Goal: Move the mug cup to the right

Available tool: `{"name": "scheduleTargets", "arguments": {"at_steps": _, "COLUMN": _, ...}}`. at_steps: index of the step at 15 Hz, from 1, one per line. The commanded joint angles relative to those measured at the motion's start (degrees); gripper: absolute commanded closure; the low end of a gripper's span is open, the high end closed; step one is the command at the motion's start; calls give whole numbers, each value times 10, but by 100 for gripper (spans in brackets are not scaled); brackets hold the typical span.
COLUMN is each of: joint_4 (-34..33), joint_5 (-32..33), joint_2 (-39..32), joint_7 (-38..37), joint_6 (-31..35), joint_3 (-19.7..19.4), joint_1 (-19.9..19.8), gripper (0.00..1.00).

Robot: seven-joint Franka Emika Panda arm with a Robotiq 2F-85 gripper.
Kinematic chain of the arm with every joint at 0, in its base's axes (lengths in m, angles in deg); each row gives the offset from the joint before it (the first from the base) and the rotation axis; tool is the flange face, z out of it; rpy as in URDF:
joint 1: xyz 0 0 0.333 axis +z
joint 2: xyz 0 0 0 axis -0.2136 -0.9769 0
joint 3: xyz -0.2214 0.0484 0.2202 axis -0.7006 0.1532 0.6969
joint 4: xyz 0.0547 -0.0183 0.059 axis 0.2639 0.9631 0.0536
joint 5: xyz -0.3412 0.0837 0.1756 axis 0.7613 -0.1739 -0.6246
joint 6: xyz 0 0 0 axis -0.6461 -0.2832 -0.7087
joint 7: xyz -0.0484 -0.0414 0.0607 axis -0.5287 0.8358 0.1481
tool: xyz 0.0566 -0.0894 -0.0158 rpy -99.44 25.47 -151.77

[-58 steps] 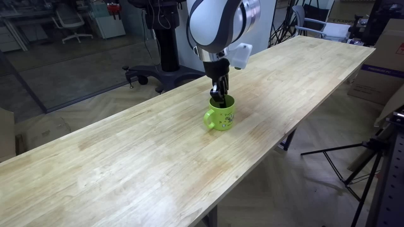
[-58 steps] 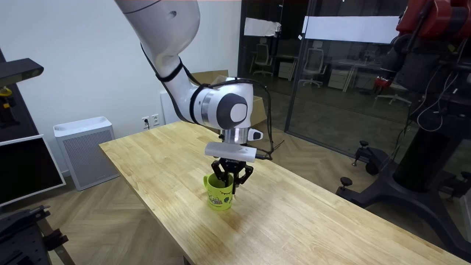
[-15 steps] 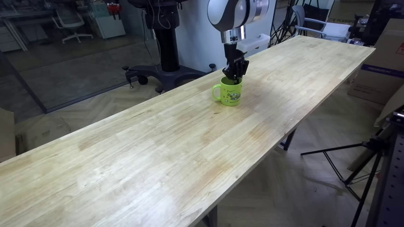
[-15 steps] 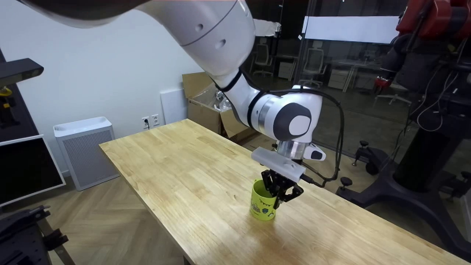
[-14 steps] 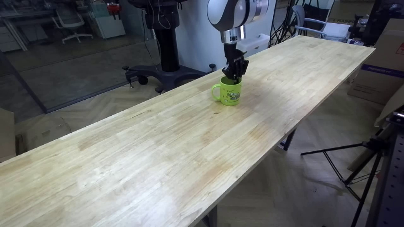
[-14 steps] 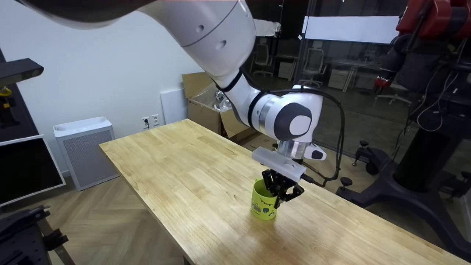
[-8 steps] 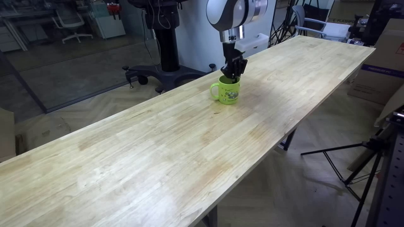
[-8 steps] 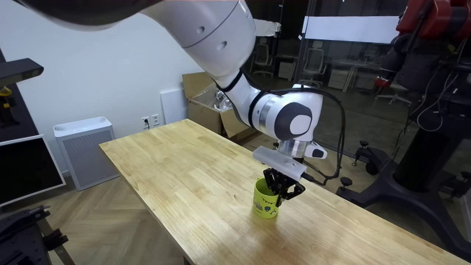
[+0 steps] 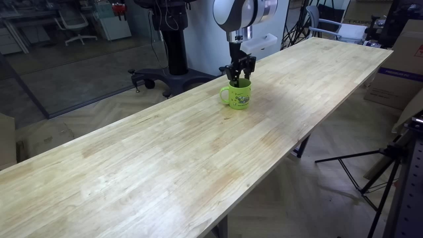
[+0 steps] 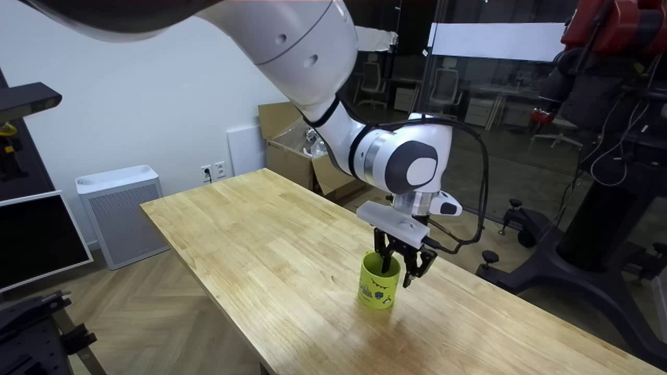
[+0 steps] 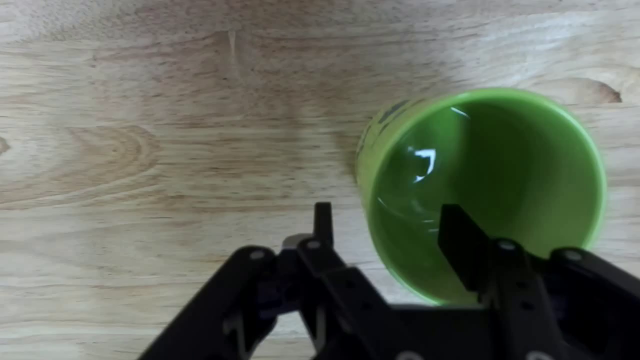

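The lime-green mug cup stands upright on the wooden table. Its loop handle is on its left in that exterior view, and its side bears a small printed picture. It also shows in an exterior view and from above in the wrist view, where no handle is seen. My gripper is open over the mug's rim. One finger is inside the mug, the other outside it. A gap shows between both fingers and the wall. The open gripper shows in both exterior views.
The table's long edge runs close behind the mug, with a black wheeled stand beyond it. An open cardboard box is past the table's far end. A tripod stands on the floor beside the table.
Since 3.9 s ago the mug has moved along the table, rightward in one exterior view and mostly away from the camera in the other. In the last half second the fingers have opened off its wall and the gripper has risen slightly.
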Motion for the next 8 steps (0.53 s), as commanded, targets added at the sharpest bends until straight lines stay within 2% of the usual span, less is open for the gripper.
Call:
{"name": "scheduleTargets", "arguments": {"at_steps": 1, "joint_4": 25, "joint_5": 4, "joint_2": 25, "joint_7": -49, "joint_6": 17, "joint_3": -14, "joint_1": 20, "gripper": 10}}
{"name": "scheduleTargets", "arguments": {"at_steps": 3, "joint_4": 45, "joint_5": 6, "joint_2": 41, "joint_7": -74, "joint_6": 29, "joint_3": -21, "joint_1": 34, "gripper": 1}}
{"name": "scheduleTargets", "arguments": {"at_steps": 8, "joint_4": 129, "joint_5": 2, "joint_2": 111, "joint_7": -138, "joint_6": 52, "joint_3": -26, "joint_1": 72, "gripper": 0}}
